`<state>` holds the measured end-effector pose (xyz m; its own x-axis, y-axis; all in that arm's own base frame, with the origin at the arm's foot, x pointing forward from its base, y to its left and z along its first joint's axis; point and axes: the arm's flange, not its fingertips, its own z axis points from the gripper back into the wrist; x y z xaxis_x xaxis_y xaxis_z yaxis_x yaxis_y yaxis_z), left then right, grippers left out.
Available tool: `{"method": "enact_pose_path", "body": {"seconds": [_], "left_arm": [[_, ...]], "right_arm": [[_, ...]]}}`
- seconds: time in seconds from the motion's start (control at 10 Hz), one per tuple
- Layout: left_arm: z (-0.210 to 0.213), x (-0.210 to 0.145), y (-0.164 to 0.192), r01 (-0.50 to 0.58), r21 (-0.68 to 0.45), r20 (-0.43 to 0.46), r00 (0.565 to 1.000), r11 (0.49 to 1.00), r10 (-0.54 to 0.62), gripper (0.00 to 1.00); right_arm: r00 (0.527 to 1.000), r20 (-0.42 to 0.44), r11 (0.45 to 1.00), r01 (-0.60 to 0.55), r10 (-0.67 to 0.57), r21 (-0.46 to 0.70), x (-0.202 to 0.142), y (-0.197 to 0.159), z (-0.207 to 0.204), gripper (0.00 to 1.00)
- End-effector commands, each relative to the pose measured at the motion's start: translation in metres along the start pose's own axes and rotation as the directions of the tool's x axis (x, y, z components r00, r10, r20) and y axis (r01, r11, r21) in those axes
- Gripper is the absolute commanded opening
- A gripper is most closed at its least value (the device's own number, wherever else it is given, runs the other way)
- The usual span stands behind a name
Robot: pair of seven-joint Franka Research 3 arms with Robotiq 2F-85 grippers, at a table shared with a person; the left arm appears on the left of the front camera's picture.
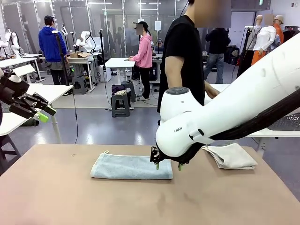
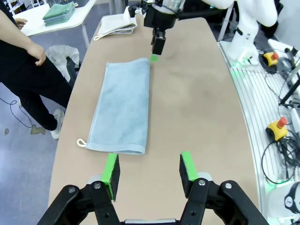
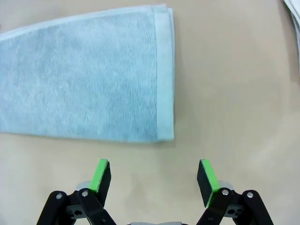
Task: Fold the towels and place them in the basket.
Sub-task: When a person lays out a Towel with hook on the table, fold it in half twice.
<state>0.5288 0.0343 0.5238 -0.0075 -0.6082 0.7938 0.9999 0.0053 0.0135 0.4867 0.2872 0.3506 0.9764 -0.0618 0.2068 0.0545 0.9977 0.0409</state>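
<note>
In the front view my right gripper (image 1: 168, 165) hung just beside the right end of the folded light blue towel (image 1: 131, 167) on the table (image 1: 70, 201). My left gripper (image 1: 40, 108) was raised high at the left. In the left wrist view its fingers stood apart, holding nothing. In the right wrist view the right fingers were wide apart and empty, with the towel's end just ahead.
</note>
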Motion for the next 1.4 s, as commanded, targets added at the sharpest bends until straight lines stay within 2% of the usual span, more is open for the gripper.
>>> {"method": "enact_pose_path", "body": {"seconds": [0.0, 0.7, 0.8, 1.3], "left_arm": [[0.001, 0.002, -0.002, -0.012, 0.008, -0.017, 1.000, 1.000, 0.012, 0.66], [0.001, 0.002, -0.002, -0.012, 0.008, -0.017, 1.000, 1.000, 0.012, 0.66], [0.001, 0.002, -0.002, -0.012, 0.008, -0.017, 1.000, 1.000, 0.012, 0.66], [0.001, 0.002, -0.002, -0.012, 0.008, -0.017, 1.000, 1.000, 0.012, 0.66]], "right_arm": [[0.998, 0.054, 1.000, 0.022, -0.022, -0.005, 0.013, 0.010, -0.011, 0.93], [0.999, 0.050, 1.000, 0.009, -0.010, 0.010, 0.054, 0.012, -0.023, 0.93], [1.000, 0.027, 1.000, 0.014, -0.013, -0.006, 0.055, 0.010, -0.022, 0.93], [0.999, 0.038, 1.000, 0.013, -0.013, 0.009, 0.049, 0.008, -0.022, 0.93]]}}
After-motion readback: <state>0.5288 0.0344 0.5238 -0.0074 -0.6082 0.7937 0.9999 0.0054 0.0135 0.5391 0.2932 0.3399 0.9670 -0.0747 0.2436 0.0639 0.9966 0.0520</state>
